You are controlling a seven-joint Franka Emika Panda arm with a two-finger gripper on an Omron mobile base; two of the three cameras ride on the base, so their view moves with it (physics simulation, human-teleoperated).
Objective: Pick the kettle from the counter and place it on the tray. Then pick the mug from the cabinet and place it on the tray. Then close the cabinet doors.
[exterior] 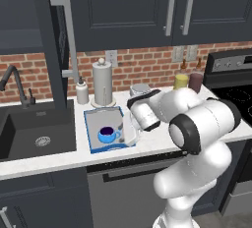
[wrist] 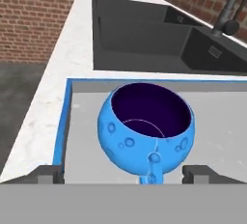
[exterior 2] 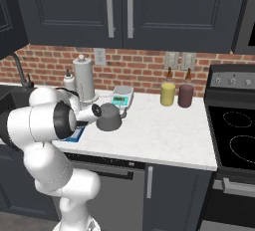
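The bright-blue mug (wrist: pixel 147 126) stands upright on the grey tray (wrist: pixel 87 121) with the blue rim, its handle turned toward the hand. My gripper (wrist: pixel 124 174) is open, one fingertip on each side of the mug and neither touching it. From the left base view the mug (exterior: pixel 107 134) sits in the tray (exterior: pixel 96 116) near its front, with the gripper (exterior: pixel 126 132) just to its right. The dark-grey kettle (exterior 2: pixel 109 117) stands close beside my hand; whether it rests on the tray I cannot tell. One cabinet door (exterior: pixel 55 40) hangs open at the left.
A paper-towel roll (exterior: pixel 102 83) and a soap bottle (exterior: pixel 82 92) stand behind the tray. The dark sink (exterior: pixel 34 133) with its faucet (exterior: pixel 15 82) lies to the left. A white scale (exterior 2: pixel 122 97), two jars (exterior 2: pixel 168 94) and the stove (exterior 2: pixel 234 125) are to the right.
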